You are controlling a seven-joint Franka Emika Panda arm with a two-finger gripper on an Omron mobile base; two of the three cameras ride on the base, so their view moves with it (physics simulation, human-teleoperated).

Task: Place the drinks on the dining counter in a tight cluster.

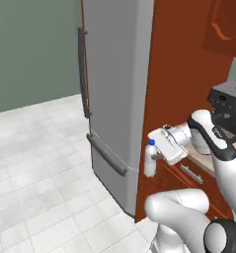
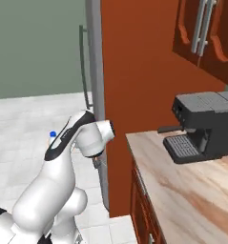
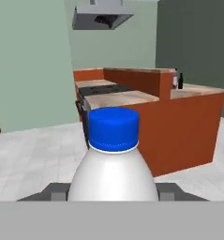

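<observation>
1. The white bottle [image 3: 112, 180] with its blue cap stands upright in my grip, held in the air beside the grey fridge.
2. The maroon bottle [image 3: 175, 79] and the dark green bottle [image 3: 180, 81] stand upright, close together, on the far dining counter [image 3: 197, 88].

A glossy white arm [image 1: 223, 163] of rounded, bulbous links is seen, joined by dark grey joints, with black bands and a boxy white hand [image 1: 167, 145].

grey fridge [image 1: 114, 84], white tiled floor [image 1: 35, 173]
</observation>
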